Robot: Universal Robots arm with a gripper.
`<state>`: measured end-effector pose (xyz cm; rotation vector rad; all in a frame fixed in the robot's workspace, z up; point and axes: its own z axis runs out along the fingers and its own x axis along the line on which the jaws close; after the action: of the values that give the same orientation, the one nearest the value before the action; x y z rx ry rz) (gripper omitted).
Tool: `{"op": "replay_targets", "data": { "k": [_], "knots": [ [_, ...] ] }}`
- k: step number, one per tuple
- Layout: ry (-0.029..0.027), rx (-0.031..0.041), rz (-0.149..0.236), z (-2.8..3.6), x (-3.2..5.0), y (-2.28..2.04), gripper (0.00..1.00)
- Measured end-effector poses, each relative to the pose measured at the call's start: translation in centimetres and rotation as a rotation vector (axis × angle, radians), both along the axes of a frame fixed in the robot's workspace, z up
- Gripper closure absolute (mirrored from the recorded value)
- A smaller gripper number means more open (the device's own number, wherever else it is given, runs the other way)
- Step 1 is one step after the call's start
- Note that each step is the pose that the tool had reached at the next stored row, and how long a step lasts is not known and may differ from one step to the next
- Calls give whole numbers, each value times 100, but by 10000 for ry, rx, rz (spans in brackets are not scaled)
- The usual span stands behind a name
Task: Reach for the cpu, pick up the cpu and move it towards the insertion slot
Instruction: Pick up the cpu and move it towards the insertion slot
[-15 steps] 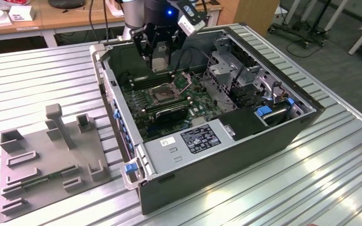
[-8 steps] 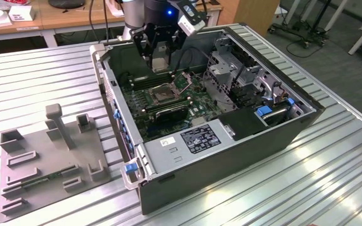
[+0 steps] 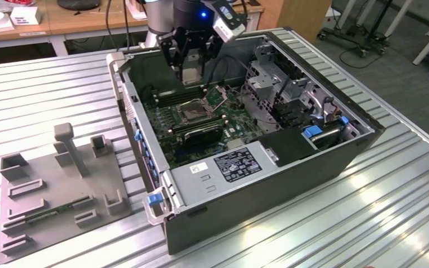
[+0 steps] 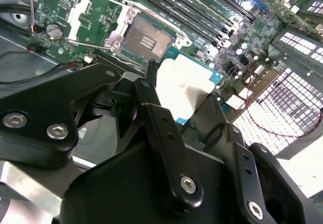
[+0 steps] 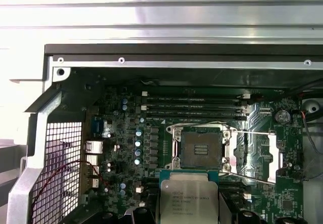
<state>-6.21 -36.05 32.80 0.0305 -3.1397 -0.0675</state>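
My gripper [image 3: 191,78] hangs over the back of the open computer case [image 3: 363,146], shut on the cpu [image 3: 191,73], a small silvery square chip held between the black fingers [image 4: 151,113]. In both wrist views the cpu [image 4: 185,85] [image 5: 187,200] sits just short of the insertion slot [image 4: 146,40] [image 5: 202,151], above it and not touching. The insertion slot [image 3: 191,110] has a silvery metal frame swung open around a dark brownish centre on the green board.
Long black memory slots [image 5: 194,108] run beside the socket. A drive cage [image 3: 274,89] and a labelled power supply [image 3: 233,166] fill the case at the exterior view's right and front. A grey plastic fixture [image 3: 58,190] stands on the ribbed metal table [image 3: 393,223].
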Motion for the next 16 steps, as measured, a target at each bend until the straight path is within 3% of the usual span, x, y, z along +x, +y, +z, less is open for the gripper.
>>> {"op": "replay_targets", "data": {
  "k": [12, 16],
  "knots": [
    [0, -1, 0, -11, 19, 16, 46],
    [0, -1, 0, -27, 25, 40, 46]
  ]
}}
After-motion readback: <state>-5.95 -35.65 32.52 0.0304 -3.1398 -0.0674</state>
